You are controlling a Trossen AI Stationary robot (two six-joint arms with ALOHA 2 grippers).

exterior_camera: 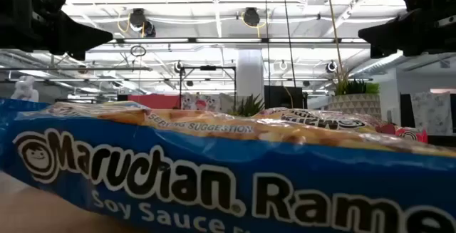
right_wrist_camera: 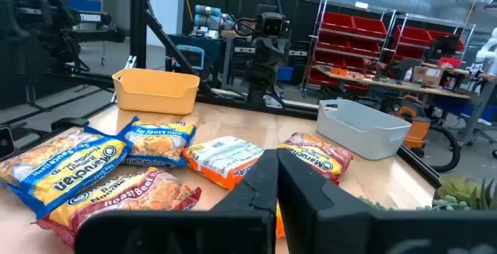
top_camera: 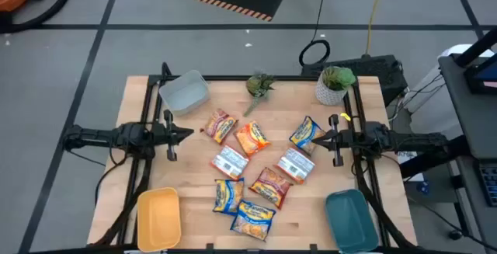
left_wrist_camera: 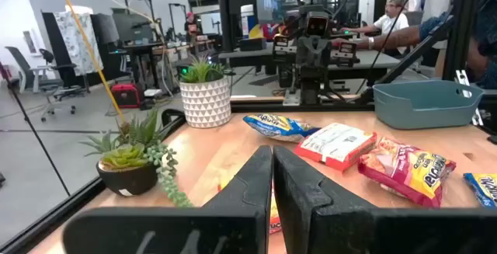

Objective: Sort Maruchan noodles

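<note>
Sorting not yet begun: all packets lie loose mid-bench, both arms parked at the sides.

From my seat, left gripper (top_camera: pixel 186 133) hovers at the bench's (top_camera: pixel 140 91) left edge, fingers closed on nothing; right gripper (top_camera: pixel 317 138) hovers at the right edge, likewise closed and empty. Between them the noodles (top_camera: pixel 252 137) lie scattered, some touching. Next I judge I must open one gripper and drop onto an outlying packet. Yellow bin (top_camera: pixel 158 217), grey bin (top_camera: pixel 185 92) and teal bin (top_camera: pixel 352 217) all look empty.
</note>
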